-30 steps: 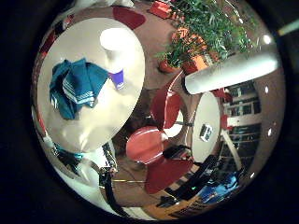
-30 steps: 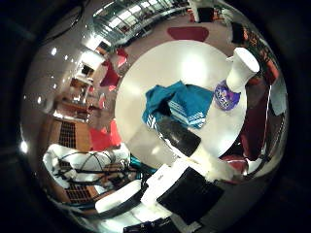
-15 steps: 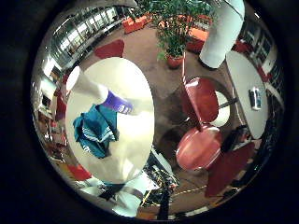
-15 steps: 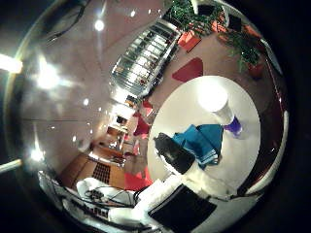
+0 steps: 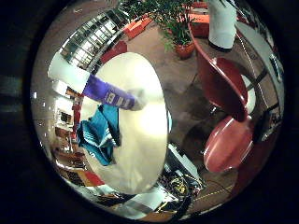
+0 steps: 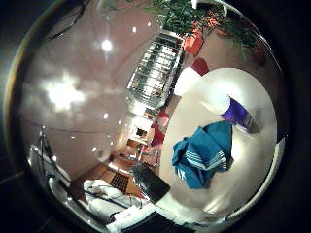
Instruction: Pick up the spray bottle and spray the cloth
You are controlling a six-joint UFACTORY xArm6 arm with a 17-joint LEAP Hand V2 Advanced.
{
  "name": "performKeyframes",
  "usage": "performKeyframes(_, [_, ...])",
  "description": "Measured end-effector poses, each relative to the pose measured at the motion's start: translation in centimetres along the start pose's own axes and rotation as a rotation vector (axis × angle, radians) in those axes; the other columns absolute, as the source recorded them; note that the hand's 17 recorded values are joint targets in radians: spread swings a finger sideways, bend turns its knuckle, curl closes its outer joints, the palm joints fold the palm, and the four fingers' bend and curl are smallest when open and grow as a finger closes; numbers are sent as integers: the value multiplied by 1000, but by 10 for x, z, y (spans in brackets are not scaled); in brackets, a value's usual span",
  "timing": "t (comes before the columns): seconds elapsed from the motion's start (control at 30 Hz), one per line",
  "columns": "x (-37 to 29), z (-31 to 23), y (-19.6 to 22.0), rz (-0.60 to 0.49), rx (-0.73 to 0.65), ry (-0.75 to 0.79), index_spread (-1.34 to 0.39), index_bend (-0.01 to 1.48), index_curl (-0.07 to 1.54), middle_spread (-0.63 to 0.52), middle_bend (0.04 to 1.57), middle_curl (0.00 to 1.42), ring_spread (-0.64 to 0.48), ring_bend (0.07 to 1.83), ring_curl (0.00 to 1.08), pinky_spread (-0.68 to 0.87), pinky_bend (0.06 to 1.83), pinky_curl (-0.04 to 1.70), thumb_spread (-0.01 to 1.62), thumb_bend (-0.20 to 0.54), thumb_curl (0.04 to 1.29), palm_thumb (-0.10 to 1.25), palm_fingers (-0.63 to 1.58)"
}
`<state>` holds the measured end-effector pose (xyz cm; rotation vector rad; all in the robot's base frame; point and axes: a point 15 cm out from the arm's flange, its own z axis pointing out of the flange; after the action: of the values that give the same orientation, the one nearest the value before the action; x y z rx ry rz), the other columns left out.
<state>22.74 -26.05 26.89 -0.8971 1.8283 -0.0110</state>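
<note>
While the spray bottle (image 5: 100,89) stands apart beside the cloth (image 6: 204,154), the hand's (image 6: 146,194) grip seems unreadable.

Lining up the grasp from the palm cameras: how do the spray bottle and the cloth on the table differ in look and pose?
The white spray bottle with a purple label is rigid and stands up from the round white table; the teal cloth with white stripes is soft, crumpled and lies low. The bottle is slim, while the cloth spreads wider. Both rest on the same table, side by side.
</note>
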Motion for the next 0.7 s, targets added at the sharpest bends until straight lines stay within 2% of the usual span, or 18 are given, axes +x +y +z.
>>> performKeyframes(0.43, [37,22,3,71,83,-74,-56,148,263,232,271,348,247,481,257,409,508,256,1046,-23,275,387,71])
performKeyframes(0.7, [37,43,-9,61,75,-72,-44,147,261,225,285,353,245,495,260,412,479,268,1050,-23,279,413,100])
